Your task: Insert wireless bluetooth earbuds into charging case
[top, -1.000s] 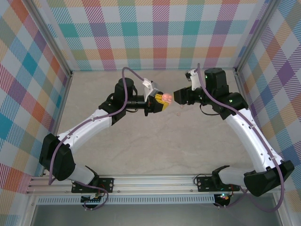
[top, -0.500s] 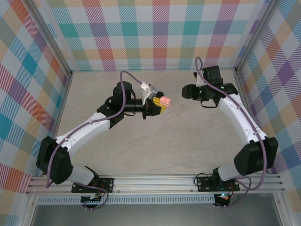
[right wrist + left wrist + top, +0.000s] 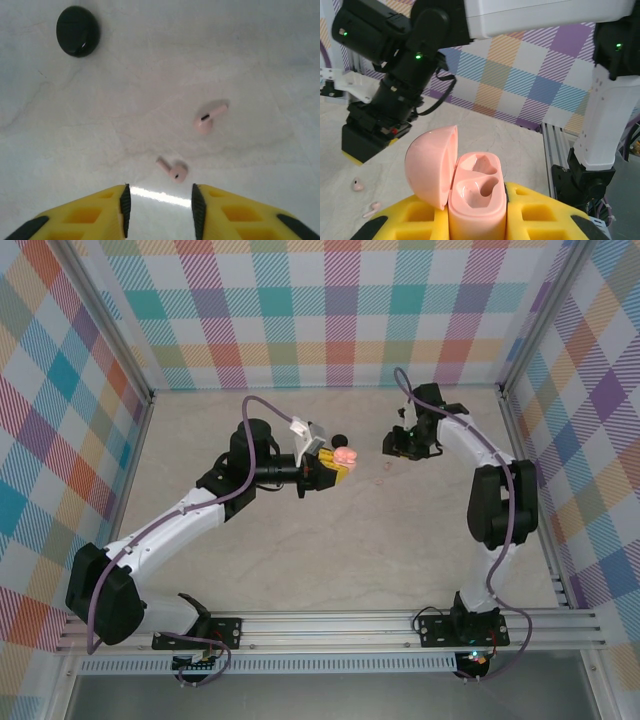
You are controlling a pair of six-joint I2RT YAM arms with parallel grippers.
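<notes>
Mid-table on open marble, a pink earbud lies just before the part-open, empty right gripper; left gripper clamps the case.

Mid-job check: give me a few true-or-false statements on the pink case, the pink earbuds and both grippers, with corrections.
1. The left gripper holds the pink charging case with its lid open. True.
2. One pink earbud is already seated in the case. False: both wells are empty, and the two pink earbuds lie on the table.
3. The right gripper is shut on an earbud. False: its jaws stand apart with nothing between them, above the nearer earbud.
4. A black round case lies closed on the table. True.
</notes>
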